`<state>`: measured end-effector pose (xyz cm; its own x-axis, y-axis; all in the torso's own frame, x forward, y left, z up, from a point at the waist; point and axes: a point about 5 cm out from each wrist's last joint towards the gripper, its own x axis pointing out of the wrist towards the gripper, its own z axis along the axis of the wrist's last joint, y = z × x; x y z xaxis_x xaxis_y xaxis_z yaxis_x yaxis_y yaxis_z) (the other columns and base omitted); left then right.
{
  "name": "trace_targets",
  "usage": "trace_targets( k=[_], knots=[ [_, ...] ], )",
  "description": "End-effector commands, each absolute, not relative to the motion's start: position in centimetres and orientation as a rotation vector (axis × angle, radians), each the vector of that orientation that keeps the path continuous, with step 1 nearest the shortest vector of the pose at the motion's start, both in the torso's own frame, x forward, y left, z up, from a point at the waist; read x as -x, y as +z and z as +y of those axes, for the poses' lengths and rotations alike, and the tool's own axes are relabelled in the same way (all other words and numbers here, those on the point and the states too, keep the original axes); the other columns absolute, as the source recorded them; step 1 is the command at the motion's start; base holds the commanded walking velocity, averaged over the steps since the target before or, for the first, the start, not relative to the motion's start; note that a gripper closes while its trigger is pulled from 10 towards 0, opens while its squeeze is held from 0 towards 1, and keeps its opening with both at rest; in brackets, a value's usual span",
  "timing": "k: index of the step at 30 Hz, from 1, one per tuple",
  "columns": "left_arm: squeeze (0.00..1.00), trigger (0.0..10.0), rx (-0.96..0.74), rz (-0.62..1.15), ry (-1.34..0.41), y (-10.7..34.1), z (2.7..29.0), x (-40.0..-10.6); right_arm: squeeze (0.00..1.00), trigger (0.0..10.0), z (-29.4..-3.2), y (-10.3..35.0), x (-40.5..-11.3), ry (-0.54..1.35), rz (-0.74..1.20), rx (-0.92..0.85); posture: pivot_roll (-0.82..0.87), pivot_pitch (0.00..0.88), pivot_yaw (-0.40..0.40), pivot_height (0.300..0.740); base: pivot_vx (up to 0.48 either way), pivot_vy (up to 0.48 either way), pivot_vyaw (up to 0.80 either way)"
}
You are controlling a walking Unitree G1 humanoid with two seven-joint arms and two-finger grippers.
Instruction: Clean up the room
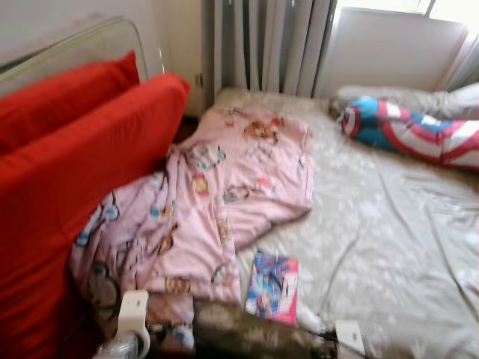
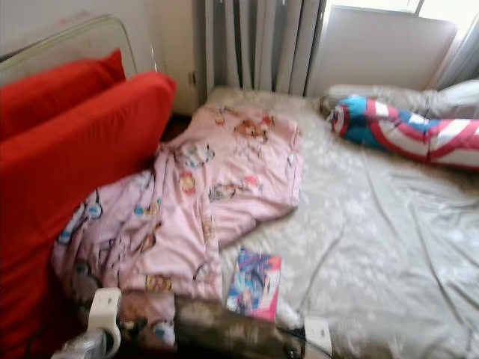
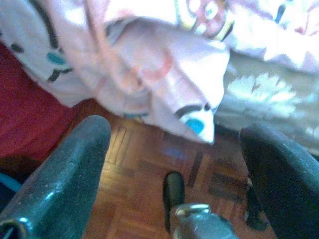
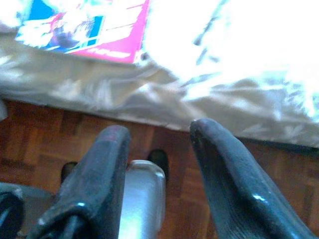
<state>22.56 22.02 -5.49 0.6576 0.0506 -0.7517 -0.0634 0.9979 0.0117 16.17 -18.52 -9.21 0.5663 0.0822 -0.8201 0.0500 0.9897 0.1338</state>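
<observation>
At the lower left of the head view, left tool hangs low at the bed's edge, fingers spread wide, empty, over wood floor; a pink blanket corner droops just past them. Right tool, lower centre, fingers also apart, empty, below the mattress edge. Magazine lies flat on the bed near that edge, just right of the blanket. Red cushions stand at frame left. Striped bolster pillow at upper right, curtains behind.
</observation>
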Motion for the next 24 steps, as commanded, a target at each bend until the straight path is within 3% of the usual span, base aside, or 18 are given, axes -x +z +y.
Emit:
trace_targets(
  k=[1,9,12,24],
  knots=[
    [0.00,10.0,0.018,0.843,0.068,-5.5,22.1,-22.5,0.00,10.0,-18.8,-9.0,-16.5,-0.019,0.943,-0.156,-0.04,0.000,-0.044,0.740,0.000,0.000,0.00],
    [0.00,10.0,0.027,0.739,0.088,-4.9,22.3,-23.1,0.00,10.0,-18.9,-8.3,-17.2,-0.081,0.804,-0.167,-0.04,0.000,-0.034,0.740,0.000,0.000,0.00],
    [0.00,10.0,0.035,0.681,0.091,-4.5,22.3,-23.3,0.00,10.0,-18.9,-7.9,-17.7,-0.045,0.743,-0.103,-0.04,0.000,-0.027,0.740,0.000,0.000,0.00],
    [0.00,10.0,0.026,0.530,0.072,-3.4,22.2,-24.0,0.00,10.0,-18.7,-6.4,-18.7,-0.010,0.538,-0.134,-0.05,0.000,-0.026,0.740,0.000,0.000,0.00]
  ],
)
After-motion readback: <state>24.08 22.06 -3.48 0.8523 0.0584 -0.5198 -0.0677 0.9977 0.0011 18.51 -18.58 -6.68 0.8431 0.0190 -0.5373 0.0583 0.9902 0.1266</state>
